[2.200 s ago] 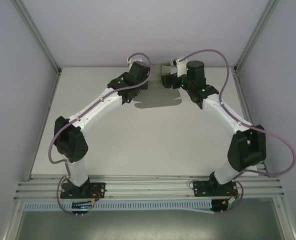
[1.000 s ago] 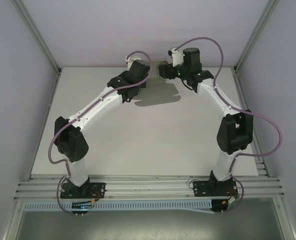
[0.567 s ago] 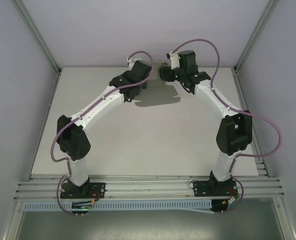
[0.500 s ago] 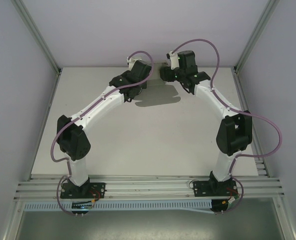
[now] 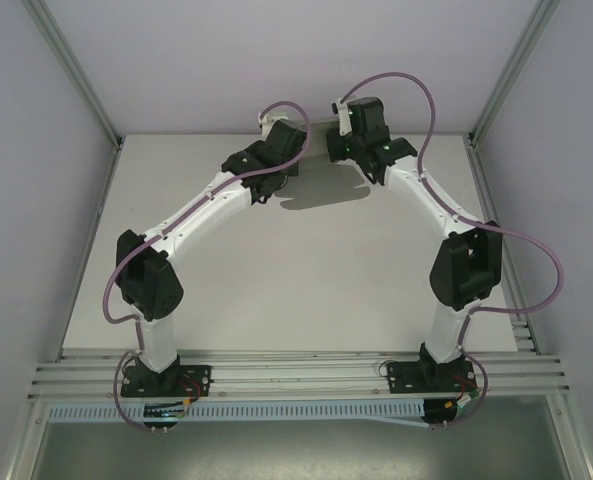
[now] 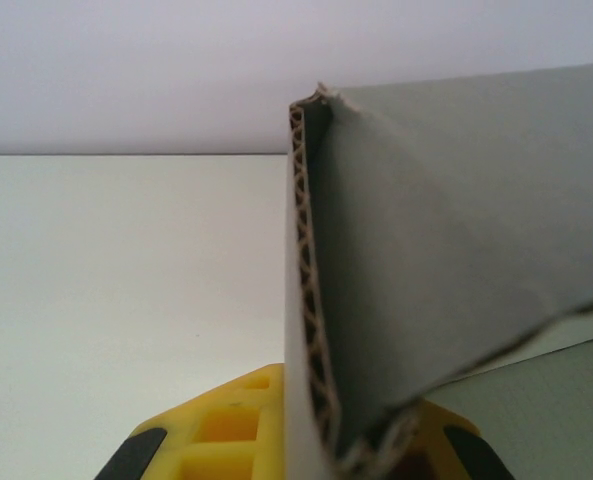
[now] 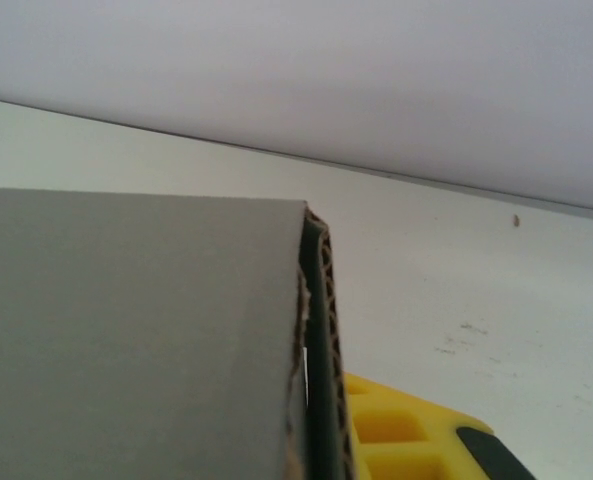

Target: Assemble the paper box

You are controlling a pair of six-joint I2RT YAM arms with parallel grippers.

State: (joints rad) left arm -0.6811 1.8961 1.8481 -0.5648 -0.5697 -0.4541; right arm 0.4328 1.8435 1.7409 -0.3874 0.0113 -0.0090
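The step in hand looks like folding up the grey corrugated-card paper box [image 6: 456, 230], which is raised on edge over the far side of the white desk [image 5: 296, 290], between the two arms. The left hand [image 6: 321, 445] is clamped tight on one cut edge. The right hand [image 7: 316, 445] has the opposite edge against its yellow finger [image 7: 406, 440] (the other finger is hidden, so I cannot tell whether it grips). Next, I judge, comes a firm hold on both sides, then spreading the panels. No walled box exists yet, so it holds nothing.
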